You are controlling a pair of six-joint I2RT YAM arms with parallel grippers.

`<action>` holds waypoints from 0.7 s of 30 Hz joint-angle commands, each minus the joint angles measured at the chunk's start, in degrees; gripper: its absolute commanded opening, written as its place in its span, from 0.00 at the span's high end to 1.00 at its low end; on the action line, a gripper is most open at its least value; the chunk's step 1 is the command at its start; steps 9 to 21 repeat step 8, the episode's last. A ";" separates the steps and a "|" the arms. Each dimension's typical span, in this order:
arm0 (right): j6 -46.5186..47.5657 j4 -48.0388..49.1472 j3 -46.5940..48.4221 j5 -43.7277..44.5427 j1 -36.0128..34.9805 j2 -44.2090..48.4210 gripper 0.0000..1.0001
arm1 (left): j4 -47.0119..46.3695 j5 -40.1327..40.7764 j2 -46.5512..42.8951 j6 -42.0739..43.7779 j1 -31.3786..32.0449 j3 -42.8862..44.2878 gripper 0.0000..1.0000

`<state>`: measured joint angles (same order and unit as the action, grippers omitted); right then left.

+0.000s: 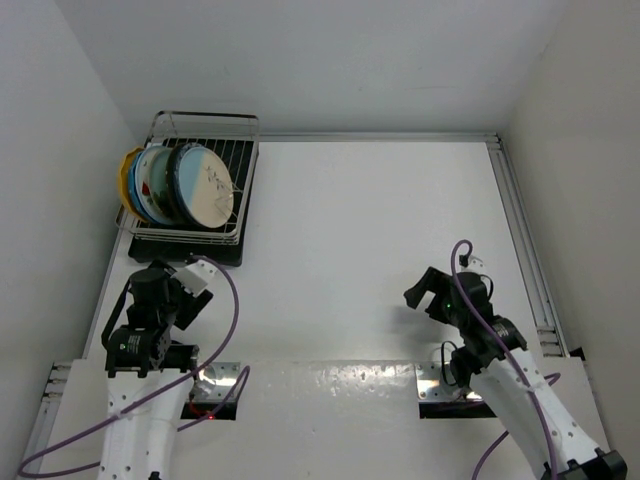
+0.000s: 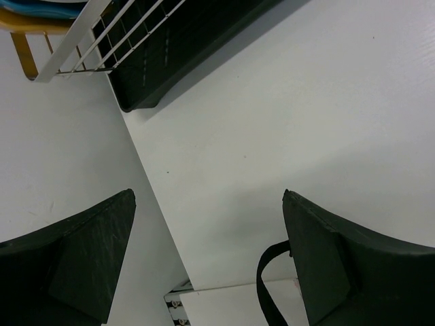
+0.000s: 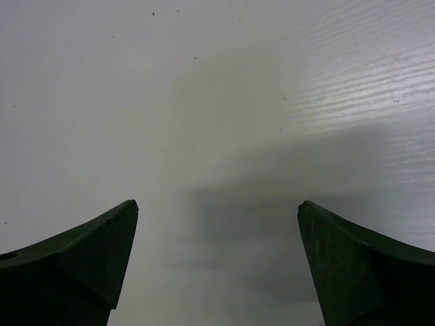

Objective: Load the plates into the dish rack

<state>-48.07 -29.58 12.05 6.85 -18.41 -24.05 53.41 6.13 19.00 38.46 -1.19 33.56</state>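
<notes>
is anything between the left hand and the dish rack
Nothing visible. Only bare table lies between the open, empty left hand and the near end of the dish rack, where the plates stand on edge.

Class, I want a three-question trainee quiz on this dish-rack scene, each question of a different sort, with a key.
1. True or false: the round ceramic plates stand on edge in the silver wire dish rack.
2. Multiple choice: in the top view, the rack sits at which part of the white table? A far left; B far right; C near centre.
3. Short answer: what do the left gripper and the right gripper hold?

Key: 1 true. 2 A. 3 nothing; both are open and empty, over bare table.
</notes>
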 commanded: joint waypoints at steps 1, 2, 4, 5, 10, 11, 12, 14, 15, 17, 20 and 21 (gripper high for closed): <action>-0.35 -0.56 0.43 -0.70 0.05 0.15 0.00 | -1.99 0.81 -0.37 -1.10 0.49 0.01 0.06; -0.09 -0.56 0.34 -0.26 0.05 0.32 0.00 | -1.99 0.81 -0.37 -1.10 0.49 0.01 0.06; -0.18 -0.39 0.16 0.09 0.04 0.50 0.00 | -1.99 0.81 -0.37 -1.10 0.49 0.01 0.06; -0.26 -0.04 -0.01 0.44 0.05 0.67 0.00 | -1.99 0.81 -0.37 -1.10 0.49 0.01 0.06; -0.09 0.41 -0.28 1.83 0.13 0.94 0.00 | -1.99 0.81 -0.37 -1.63 0.49 0.01 0.05; -0.09 0.41 -0.28 1.83 0.13 0.94 0.00 | -1.99 0.81 -0.37 -1.63 0.49 0.01 0.05; -0.09 0.41 -0.28 1.83 0.13 0.94 0.00 | -1.99 0.81 -0.37 -1.63 0.49 0.01 0.05; -0.09 0.41 -0.28 1.83 0.13 0.94 0.00 | -1.99 0.81 -0.37 -1.63 0.49 0.01 0.05; -0.09 0.41 -0.28 1.83 0.13 0.94 0.00 | -1.99 0.81 -0.37 -1.63 0.49 0.01 0.05; -0.09 0.41 -0.28 1.83 0.13 0.94 0.00 | -1.99 0.81 -0.37 -1.63 0.49 0.01 0.05; -0.09 0.41 -0.28 1.83 0.13 0.94 0.00 | -1.99 0.81 -0.37 -1.63 0.49 0.01 0.05; -0.09 0.41 -0.28 1.83 0.13 0.94 0.00 | -1.99 0.81 -0.37 -1.63 0.49 0.01 0.05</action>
